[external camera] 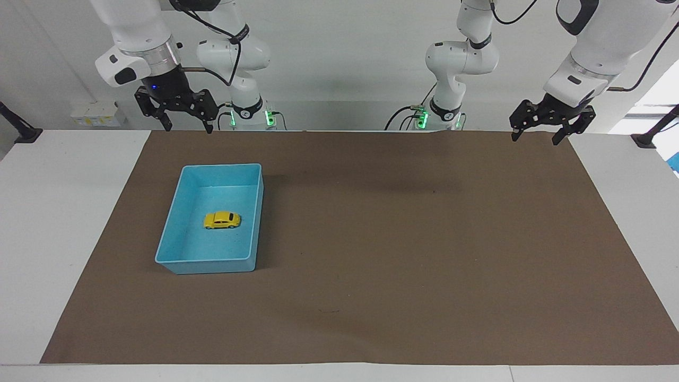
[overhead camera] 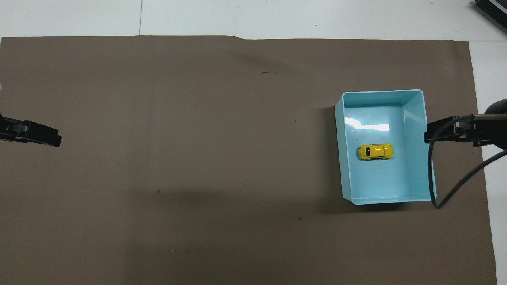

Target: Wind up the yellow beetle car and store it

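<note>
Black grippers hanging released above the tabletop (external camera: 610, 212)

Right gripper (external camera: 186, 126) is hovering spread near the blue bin (external camera: 183, 262); left gripper (external camera: 538, 137) is waiting, spread, over the mat's (external camera: 403, 254) side edge; the yellow beetle car (external camera: 222, 220) is sitting inside the bin.

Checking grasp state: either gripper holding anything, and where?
Nothing held. Right gripper and left gripper hang open and empty; yellow beetle car sits in the blue bin.

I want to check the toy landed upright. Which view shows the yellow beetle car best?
The facing view: the yellow beetle car shows its side and wheels, upright in the blue bin. The overhead view shows only its roof.
</note>
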### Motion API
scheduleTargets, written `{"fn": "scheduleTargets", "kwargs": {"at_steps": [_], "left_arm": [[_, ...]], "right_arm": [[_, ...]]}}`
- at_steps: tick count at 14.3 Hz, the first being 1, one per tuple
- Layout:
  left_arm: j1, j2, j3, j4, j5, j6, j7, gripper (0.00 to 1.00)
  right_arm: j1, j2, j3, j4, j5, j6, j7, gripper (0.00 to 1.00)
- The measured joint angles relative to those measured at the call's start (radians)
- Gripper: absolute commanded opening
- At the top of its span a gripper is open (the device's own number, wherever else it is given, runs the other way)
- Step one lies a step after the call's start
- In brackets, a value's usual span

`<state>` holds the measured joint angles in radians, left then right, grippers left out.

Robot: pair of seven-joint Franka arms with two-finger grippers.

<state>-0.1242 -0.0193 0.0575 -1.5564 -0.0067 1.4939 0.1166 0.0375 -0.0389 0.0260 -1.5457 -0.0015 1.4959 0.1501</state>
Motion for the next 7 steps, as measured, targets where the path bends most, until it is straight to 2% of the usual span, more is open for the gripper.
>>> {"fn": "scheduleTargets", "kwargs": {"at_steps": [7], "left_arm": [[0.000,0.000,0.000,0.000,0.000,0.000,0.000,1.00]], "right_arm": [[-0.002,-0.001,-0.006,0.000,0.000,-0.008,0.000,1.00]]}}
